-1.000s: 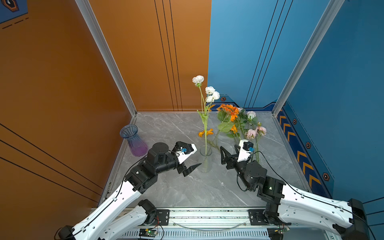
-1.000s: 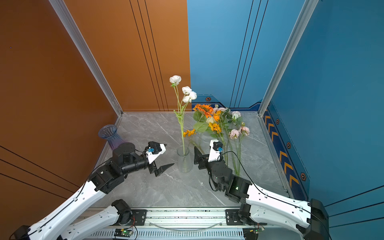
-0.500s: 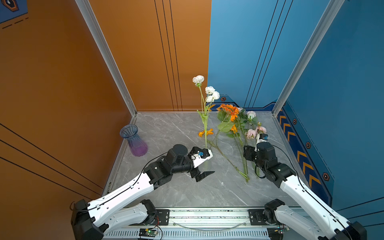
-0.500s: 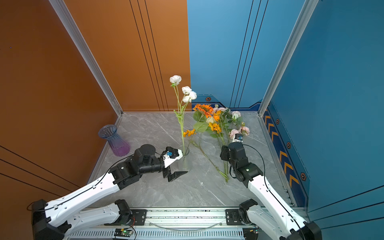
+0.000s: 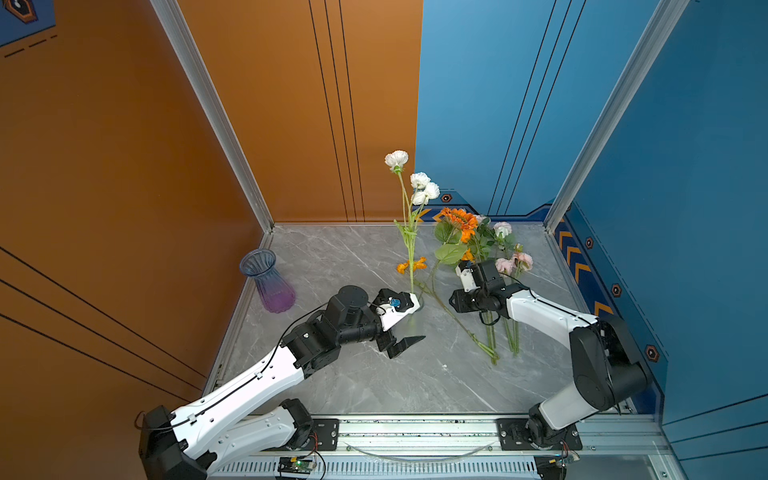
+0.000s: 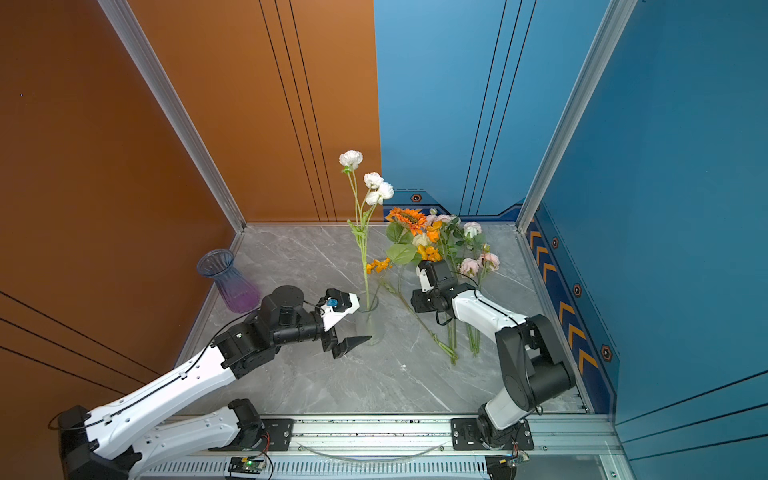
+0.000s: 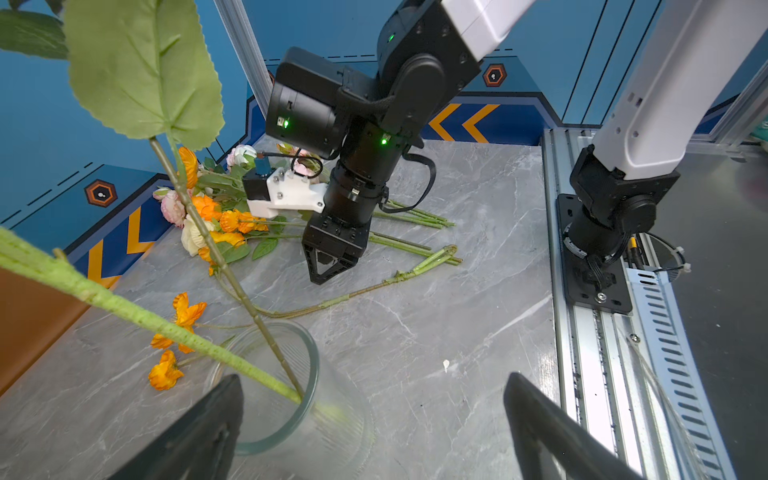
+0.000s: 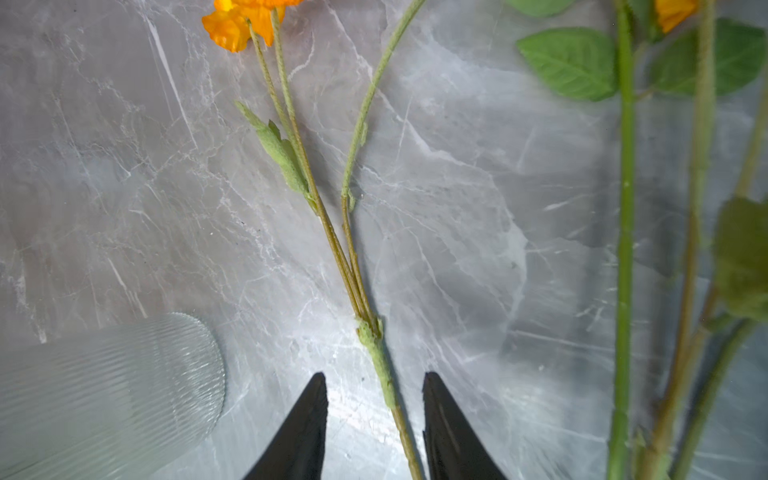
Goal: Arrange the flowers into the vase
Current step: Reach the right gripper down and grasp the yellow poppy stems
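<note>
Right pincer [image 8: 376, 419] shows best from its own wrist camera: two black, wedge-shaped fingertips [image 8: 316, 415] stand part-way open on either side of the orange-bloomed stem [image 8: 374, 345]. A strip of table [image 5: 353, 374] shows between each tip and the stem, so nothing is gripped. That thin, fuzzy green stem runs off the edge of the wrist view between the tips, its ruffled orange blooms are cut by the opposite edge, and the thicker stems and leaves to one side are partly blurred. In both top views these fingertips are hidden under the pincer's own black body, which points down at the table. From the left wrist camera it appears side-on as a single dark triangle, so the gap cannot be read there. The left pincer [image 7: 374, 432] is spread wide and empty, its dark fingers cut off by the picture's edge. It hangs just beside the clear vase [image 8: 124, 386], a ribbed glass cylinder that the pincer partly covers in a top view. The white-bloomed stem [image 5: 409, 232] stands upright in this vase, rising well above its rim. The other flowers [image 5: 482, 249] lie in a loose heap on the grey, marble-veined table toward the far right, with orange, cream and pink ruffled blooms, broad toothed leaves and long stems overlapping, so single stems are hard to separate. A fluted purple vase [image 5: 269, 282], blue at the rim and deepening to violet at the base, stands well apart by the orange wall.
</note>
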{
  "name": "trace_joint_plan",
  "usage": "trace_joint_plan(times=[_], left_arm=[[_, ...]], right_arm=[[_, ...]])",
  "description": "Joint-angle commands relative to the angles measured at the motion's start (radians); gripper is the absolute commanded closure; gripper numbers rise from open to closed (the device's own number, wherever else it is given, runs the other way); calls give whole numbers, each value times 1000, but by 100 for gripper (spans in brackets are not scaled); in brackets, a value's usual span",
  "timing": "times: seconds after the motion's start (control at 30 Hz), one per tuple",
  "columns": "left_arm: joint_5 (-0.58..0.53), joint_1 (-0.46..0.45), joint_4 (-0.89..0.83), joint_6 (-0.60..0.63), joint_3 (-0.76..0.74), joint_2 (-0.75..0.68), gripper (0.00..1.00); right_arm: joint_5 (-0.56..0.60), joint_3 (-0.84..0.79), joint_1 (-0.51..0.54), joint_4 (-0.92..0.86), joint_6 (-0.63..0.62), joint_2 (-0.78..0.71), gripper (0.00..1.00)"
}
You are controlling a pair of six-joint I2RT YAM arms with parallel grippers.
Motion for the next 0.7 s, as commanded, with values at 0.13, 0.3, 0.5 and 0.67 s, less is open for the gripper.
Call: trace_joint_plan(times=[0.13, 0.3, 0.5, 0.67], left_arm=[[26, 21, -6, 16, -9, -16, 2], [34, 26, -6, 14, -8, -21, 2], [31, 27, -6, 15, -9, -27, 2], [34, 28, -6, 15, -8, -32, 2]], right_arm=[[96, 67, 66, -136, -81, 119, 61], [175, 93, 91, -161, -70, 160, 63], [292, 154, 131, -290, -78, 216, 67], [312, 156, 152, -326, -81, 237, 72]])
